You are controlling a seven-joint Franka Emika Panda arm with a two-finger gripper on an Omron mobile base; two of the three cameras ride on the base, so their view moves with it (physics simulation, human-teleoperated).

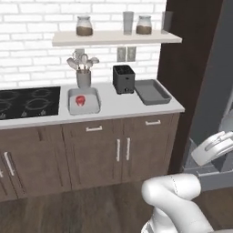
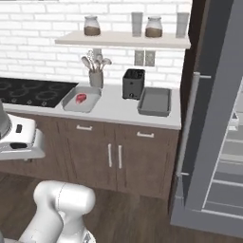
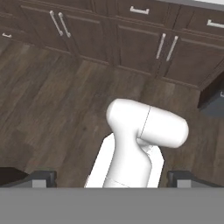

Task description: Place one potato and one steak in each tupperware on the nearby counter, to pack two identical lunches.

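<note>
Grey tupperware (image 1: 83,101) (image 1: 152,91) x2; steak (image 1: 80,100) x1

The counter (image 1: 118,105) looks smooth, matt and pale; the cabinets (image 1: 91,154) beneath are dark grained wood with metal handles (image 1: 94,129).

2 base views from behind, set back, sharing the counter (image 1: 123,105), hand view down at floor (image 3: 52,113).

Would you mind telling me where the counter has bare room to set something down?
The counter is bare along its front edge and between the light grey tray and the toaster. The dark grey tray is empty. It is crowded at the back, where the utensil holder stands close behind the light tray, which holds a red item.
</note>
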